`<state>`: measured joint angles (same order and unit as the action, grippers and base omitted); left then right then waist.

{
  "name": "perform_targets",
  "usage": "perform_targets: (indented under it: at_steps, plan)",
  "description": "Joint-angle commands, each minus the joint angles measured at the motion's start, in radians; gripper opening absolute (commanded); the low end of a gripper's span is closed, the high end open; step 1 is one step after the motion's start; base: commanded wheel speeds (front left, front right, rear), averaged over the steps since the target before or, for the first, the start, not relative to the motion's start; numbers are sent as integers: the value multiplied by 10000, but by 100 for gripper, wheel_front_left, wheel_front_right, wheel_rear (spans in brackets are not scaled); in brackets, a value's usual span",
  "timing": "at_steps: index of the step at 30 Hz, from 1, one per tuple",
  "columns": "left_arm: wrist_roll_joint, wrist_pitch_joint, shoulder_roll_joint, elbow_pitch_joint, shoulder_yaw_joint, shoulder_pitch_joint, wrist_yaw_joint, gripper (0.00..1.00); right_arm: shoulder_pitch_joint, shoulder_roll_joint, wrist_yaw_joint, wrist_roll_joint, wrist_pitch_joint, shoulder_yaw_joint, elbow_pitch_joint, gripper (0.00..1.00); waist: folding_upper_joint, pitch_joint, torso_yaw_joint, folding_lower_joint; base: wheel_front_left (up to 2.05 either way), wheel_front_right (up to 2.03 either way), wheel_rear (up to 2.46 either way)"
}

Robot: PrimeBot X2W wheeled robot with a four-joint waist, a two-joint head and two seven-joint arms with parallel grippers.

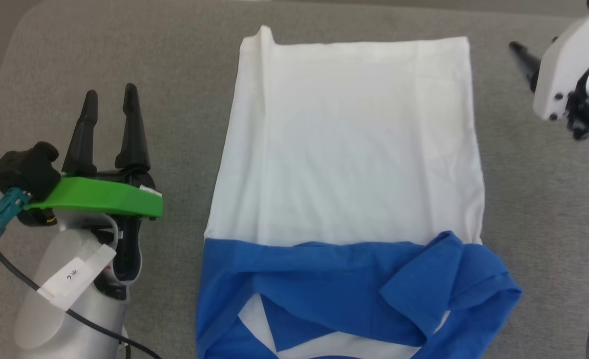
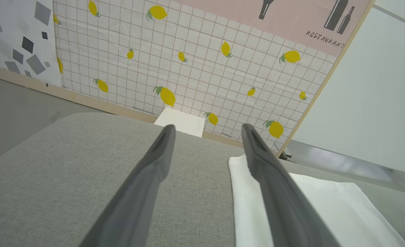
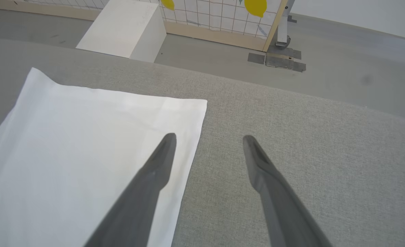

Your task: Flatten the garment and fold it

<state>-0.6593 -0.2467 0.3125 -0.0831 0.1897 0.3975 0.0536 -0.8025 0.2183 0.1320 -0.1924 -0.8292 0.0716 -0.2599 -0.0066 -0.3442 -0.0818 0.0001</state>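
Note:
The garment (image 1: 349,149) lies flat on the grey cushion (image 1: 175,75) as a long white panel, with its blue sleeves and collar bunched and folded across the near end (image 1: 354,294). My left gripper (image 1: 110,97) hangs open above the cushion to the garment's left, empty. In the left wrist view its fingers (image 2: 207,132) point past the garment's far left corner (image 2: 243,192). My right gripper (image 3: 209,139) hangs open above the garment's right edge (image 3: 86,154), holding nothing; one dark fingertip (image 1: 521,55) shows at the upper right of the head view.
A white box (image 3: 123,29) stands on the floor beyond the cushion's far edge. Behind it rises a lemon-patterned tiled panel (image 2: 188,58) with a wooden frame. Bare cushion (image 3: 308,154) stretches right of the garment.

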Motion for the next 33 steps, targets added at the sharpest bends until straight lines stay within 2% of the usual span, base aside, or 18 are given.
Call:
perform_targets:
  at_steps: [1,6,13,18,24,25,27,33]
  plan:
    - [93,-70,-76,46,27,141,-51,100,-417,67,-13,240,-258,23,-214,100,66,-1099,-821,-1,0,0,0]
    - [242,-114,-386,17,156,489,-245,100,-1653,214,-13,1265,-808,212,-1075,100,66,-1850,-1350,-1,0,0,0]
    - [390,-143,-810,-272,146,804,-559,100,-2318,370,-13,2401,-1242,436,-1943,100,66,-2560,-1866,-1,0,0,0]
    - [477,-147,-984,-483,39,865,-697,100,-2336,403,-13,2506,-1361,62,-2229,100,66,-2708,-1915,-1,0,0,0]
    - [573,-149,-1182,-767,-55,893,-882,100,-2106,679,-13,2354,-2259,-432,-2564,100,66,-2705,-1864,-1,0,0,0]
    - [583,-149,-1195,-807,-58,891,-908,100,-2078,712,-13,2299,-2448,-394,-2585,64,66,-2693,-1847,-1,0,0,0]
    - [623,-149,-1211,-891,-89,896,-939,100,-2037,772,-13,2191,-2733,-275,-2476,0,66,-2646,-1799,-1,0,0,0]
    - [660,-138,-1126,-1095,-101,911,-1006,100,-1932,779,-13,2041,-2114,520,-1848,0,66,-2227,-1536,-1,0,0,0]
